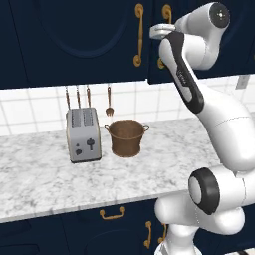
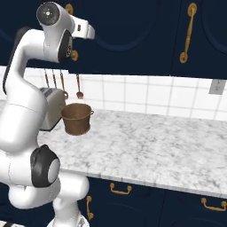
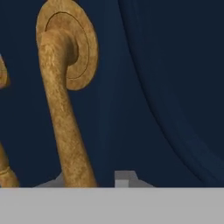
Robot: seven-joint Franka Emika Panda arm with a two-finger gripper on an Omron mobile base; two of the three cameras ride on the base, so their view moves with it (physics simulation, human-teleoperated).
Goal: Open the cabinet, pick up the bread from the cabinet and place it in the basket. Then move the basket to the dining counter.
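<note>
The cabinet is dark navy and its left door is closed, its right door slightly ajar. My gripper is up at the right door's curved brass handle. In the hand view the brass handle runs down between my fingertips, and my gripper is shut on it. From the right base view my gripper reaches the same door front. The brown woven basket stands upright on the marble worktop below and left of the hand, seen too as the basket. The bread is hidden. The dining counter is out of view.
A silver toaster stands just left of the basket. Utensils hang on the tiled wall behind them. The left door's brass handle is beside my hand. The marble worktop stretches to the right, with lower navy cupboards under it.
</note>
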